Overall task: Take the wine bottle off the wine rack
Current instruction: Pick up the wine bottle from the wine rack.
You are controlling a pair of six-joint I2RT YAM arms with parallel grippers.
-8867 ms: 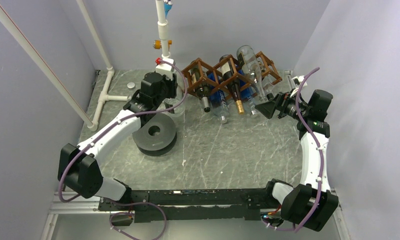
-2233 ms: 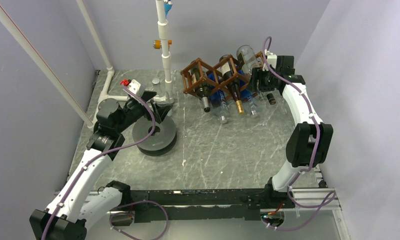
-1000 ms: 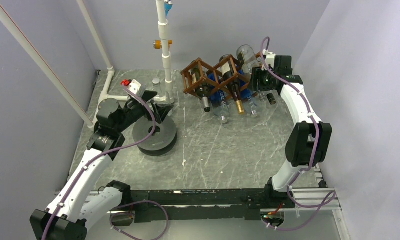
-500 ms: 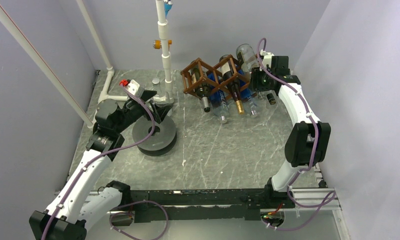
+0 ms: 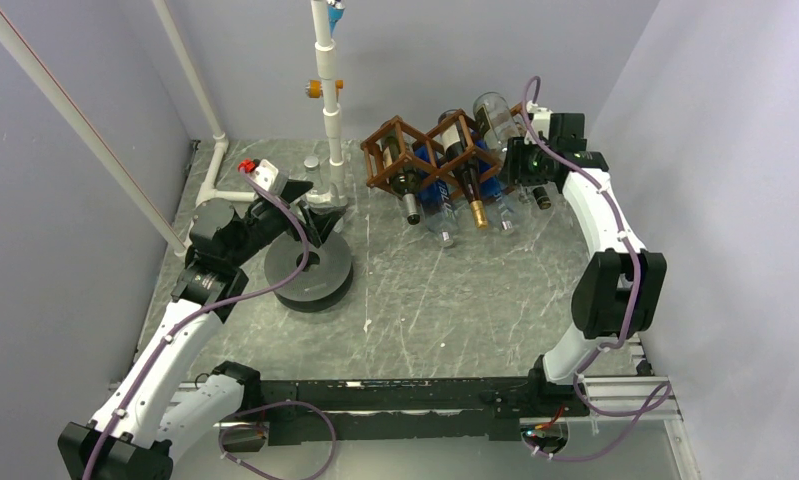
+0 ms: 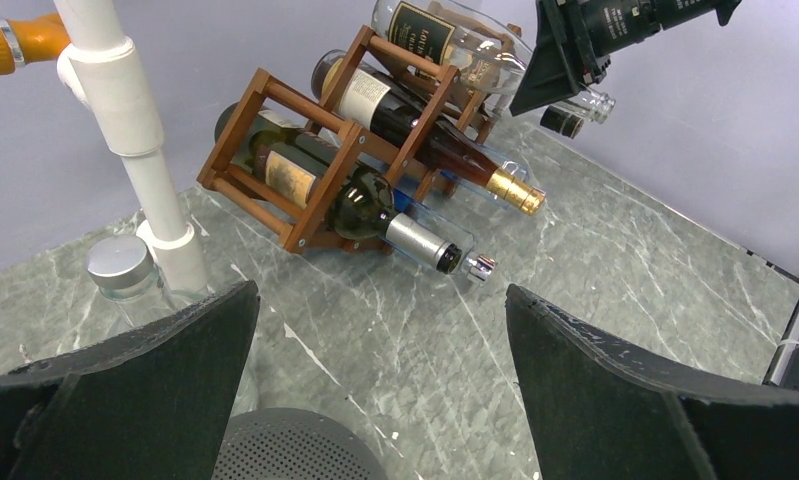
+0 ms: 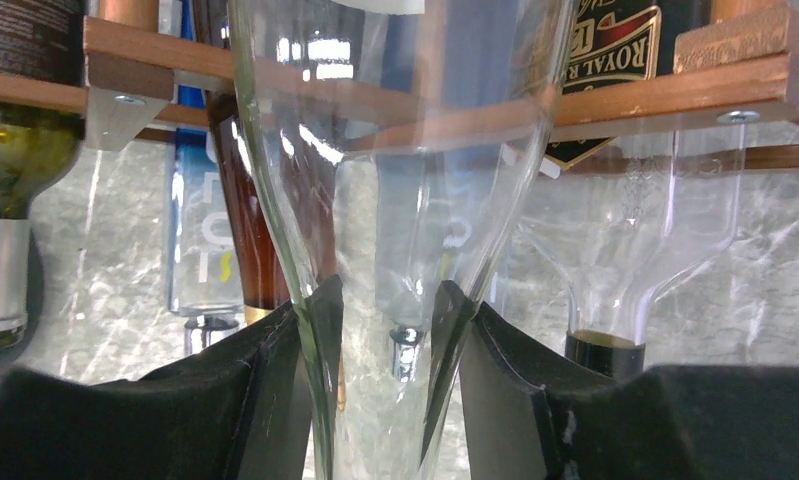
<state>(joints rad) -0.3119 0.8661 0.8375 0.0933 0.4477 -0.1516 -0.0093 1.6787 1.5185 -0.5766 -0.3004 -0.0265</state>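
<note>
The brown wooden wine rack (image 5: 415,150) stands at the back of the table, and several bottles lie in its cells. A clear glass wine bottle (image 5: 492,108) rests in the top right cell, its neck slanting down toward the right arm. My right gripper (image 5: 523,165) is shut on that neck. In the right wrist view the clear bottle (image 7: 395,150) narrows between both black fingers (image 7: 295,380), and the right gripper (image 7: 383,330) presses on the glass from either side. My left gripper (image 6: 380,290) hangs open over the table left of the rack (image 6: 305,150), holding nothing.
A round grey perforated speaker (image 5: 310,268) lies under the left gripper. A white pipe stand (image 5: 325,90) rises left of the rack, with a silver-capped jar (image 6: 125,270) at its foot. A dark green bottle (image 6: 355,200) and a gold-foiled brown bottle (image 6: 445,160) poke out of the rack.
The right gripper's fingers have closed in on the clear bottle's neck and moved back and down. The left arm has moved aside and up, and its gripper has opened.
</note>
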